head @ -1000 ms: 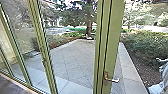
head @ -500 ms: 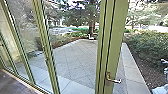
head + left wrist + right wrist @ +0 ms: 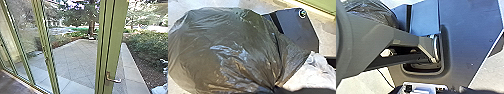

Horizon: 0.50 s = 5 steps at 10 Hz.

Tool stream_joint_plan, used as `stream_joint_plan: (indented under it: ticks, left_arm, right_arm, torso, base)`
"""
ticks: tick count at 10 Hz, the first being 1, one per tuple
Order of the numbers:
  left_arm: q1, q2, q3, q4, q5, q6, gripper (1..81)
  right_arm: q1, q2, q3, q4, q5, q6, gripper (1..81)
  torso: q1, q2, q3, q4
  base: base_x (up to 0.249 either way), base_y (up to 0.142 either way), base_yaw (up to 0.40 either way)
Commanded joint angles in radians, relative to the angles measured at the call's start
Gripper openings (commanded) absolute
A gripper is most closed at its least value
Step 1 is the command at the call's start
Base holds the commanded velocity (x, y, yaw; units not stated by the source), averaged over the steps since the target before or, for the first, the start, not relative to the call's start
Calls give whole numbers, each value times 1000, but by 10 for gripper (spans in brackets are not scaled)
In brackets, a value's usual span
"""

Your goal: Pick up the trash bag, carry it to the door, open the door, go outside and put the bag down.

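Outside, paving spreads behind the glass wall and a green door, both in the way (whether the door is ajar, I cannot tell). A tree rises at the far end, a bush on the right. The bag, dark and bulging, is gripped at its bunched neck by the left gripper. The right gripper's state I cannot tell. A handle juts from the door.

Our wide, dark plate has a rounded recess and, at one corner, a pale-rimmed round fitting. Over the plate we have an angular grey bar; beside the plate, a thin black cable.
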State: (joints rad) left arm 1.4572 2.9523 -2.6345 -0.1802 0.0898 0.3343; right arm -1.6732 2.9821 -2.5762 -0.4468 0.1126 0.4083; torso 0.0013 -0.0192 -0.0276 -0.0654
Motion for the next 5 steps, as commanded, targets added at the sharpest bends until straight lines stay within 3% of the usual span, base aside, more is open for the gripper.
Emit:
stream_joint_plan:
  ticks: [1,4,5]
  left_arm:
    - [-57,-18,5,-5,80,-8,10]
    - [-56,-33,13,-24,119,-9,10]
    - [-54,-48,28,-25,136,-8,10]
  right_arm:
    - [11,-33,35,3,-7,4,811]
    - [-9,-156,193,3,15,6,811]
    - [-15,-226,298,2,16,6,811]
  torso:
    - [0,0,0,0]
    - [0,0,0,0]
    - [0,0,0,0]
  base:
    - [0,0,0]
    - [0,0,0]
    - [0,0,0]
